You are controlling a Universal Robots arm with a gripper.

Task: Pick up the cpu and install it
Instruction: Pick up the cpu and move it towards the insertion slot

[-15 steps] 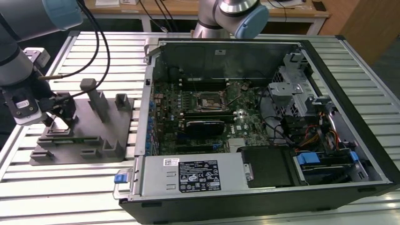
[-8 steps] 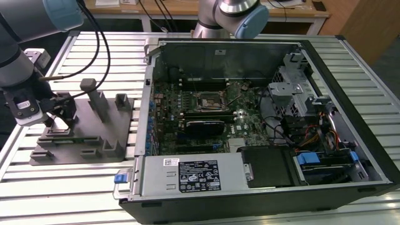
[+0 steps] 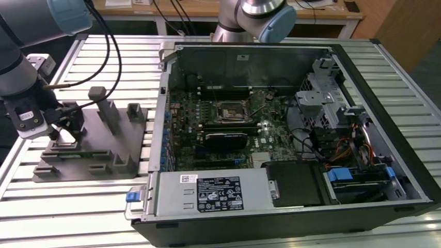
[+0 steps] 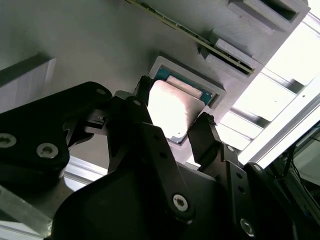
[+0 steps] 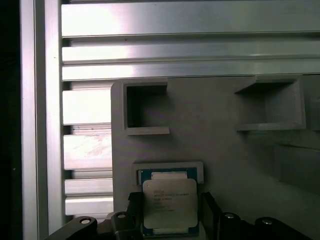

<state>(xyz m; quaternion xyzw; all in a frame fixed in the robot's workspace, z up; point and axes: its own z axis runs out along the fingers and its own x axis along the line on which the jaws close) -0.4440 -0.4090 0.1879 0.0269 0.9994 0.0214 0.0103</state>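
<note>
At the exterior view's left the arm (image 3: 17,77) comes down steeply from the top corner, wrist bent, so that the hand (image 3: 67,129) hangs low over the near-left part of the grey fixture (image 3: 90,155). In the first wrist view the hand's two black fingers (image 5: 210,215) stand on opposite sides of the cpu (image 5: 170,202) and lie close against its edges, so the hand is closed on it. The cpu sits in a shallow square pocket of the fixture with its pale metal top upward. Beside that pocket the fixture has raised blocks and open-sided slots, and a thin strip lies along one of them in the second wrist view. The fixture rests on a desk (image 3: 82,206) of ribbed aluminium slats, with black cables (image 3: 110,51) looping down over it from above. Just to the right an open computer case (image 3: 386,103) lies on its side on the same desk. Inside it are the green motherboard (image 3: 206,103), a square socket (image 3: 231,111) near the middle, a silver power supply (image 3: 206,191) along the near edge and a metal drive cage (image 3: 324,98) with bundled wires further right. Behind the case another arm joint with a pale blue cap (image 3: 276,23) stands before a wooden bench (image 3: 206,8). The arm's upper part is cut off by the picture edge, and in the exterior view the hand covers the pocket.
</note>
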